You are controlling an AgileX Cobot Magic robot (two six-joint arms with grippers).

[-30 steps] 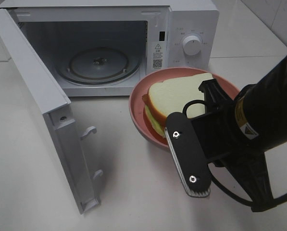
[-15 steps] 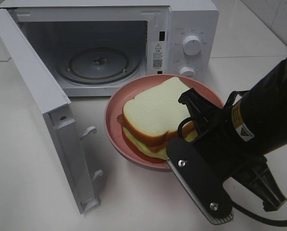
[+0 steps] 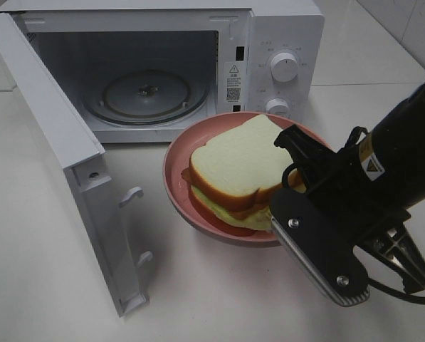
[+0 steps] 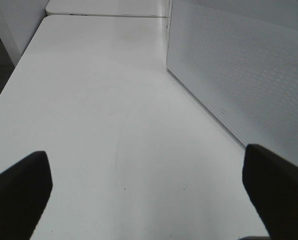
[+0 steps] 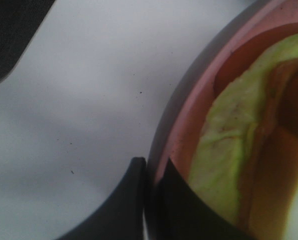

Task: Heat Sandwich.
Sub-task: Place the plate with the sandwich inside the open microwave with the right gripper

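Note:
The sandwich (image 3: 233, 167), white bread over green lettuce and a reddish layer, lies on a round pink plate (image 3: 178, 187) in front of the open microwave (image 3: 283, 35). My right gripper (image 3: 280, 210) is shut on the plate's near right rim. The right wrist view shows its fingertips (image 5: 149, 172) pinching the pink rim (image 5: 188, 125), with the sandwich's (image 5: 223, 160) lettuce edge just beyond. The plate appears held a little off the table. In the left wrist view my left gripper (image 4: 149, 187) stands open over bare white table, nothing between its fingers (image 4: 19, 187).
The microwave's door (image 3: 55, 142) swings out to the left toward the table's front. The glass turntable (image 3: 144, 92) inside carries nothing. Its knobs (image 3: 283, 65) sit just behind the plate. The outer face of the microwave's open door stands near the left gripper.
The right gripper has carried the plate and sandwich leftward and nearer the front, then eased back slightly right. The arm's wrist has turned. The microwave has not moved.

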